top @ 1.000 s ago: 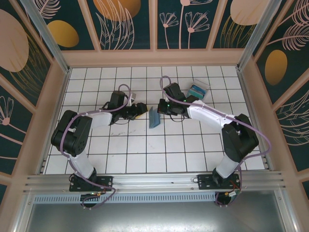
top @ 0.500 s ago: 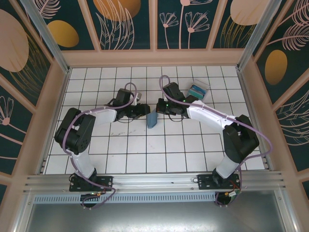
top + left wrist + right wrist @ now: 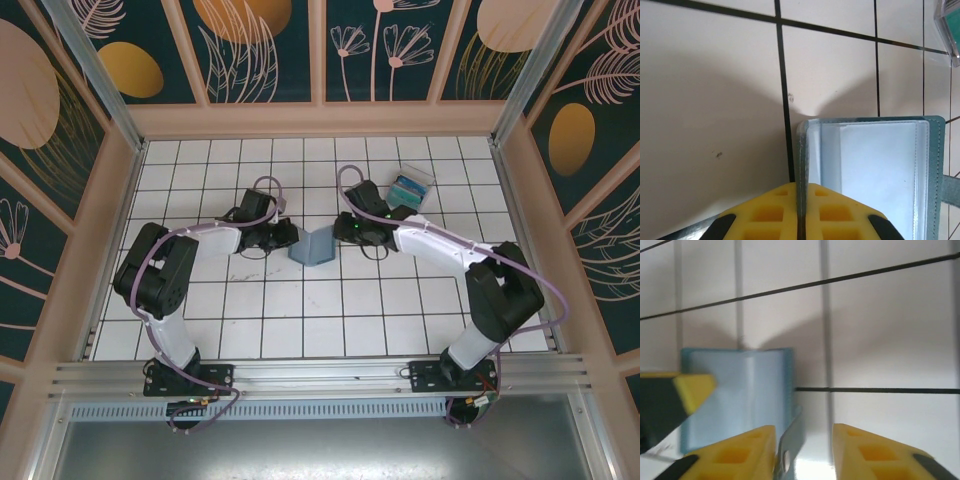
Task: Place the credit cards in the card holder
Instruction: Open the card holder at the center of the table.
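Where the two arms meet over the white tiled table point(image 3: 300, 320), the wallet point(image 3: 314, 249) stands on its edge, half open like a little tent. It sits right between the left gripper point(image 3: 287, 236) and the right gripper point(image 3: 345, 232).

The left gripper is pinching one flap of the wallet. Its yellow pads point(image 3: 770, 215) are pressed together, and the thin edge of the flap runs straight down between them. The other flap opens out just ahead of this gripper and to its right, with the pale blue inside showing.

The right gripper is spread apart. A small strap point(image 3: 790, 437) of the wallet, with a round snap on it, sits in the gap close to one pad, but the two pads do not squeeze it. The rest of the wallet is just ahead of this gripper, off to one side.

The cards point(image 3: 405, 188) — blue and teal — lie in a clear box point(image 3: 425, 177), a little way past the right gripper, toward the far wall.
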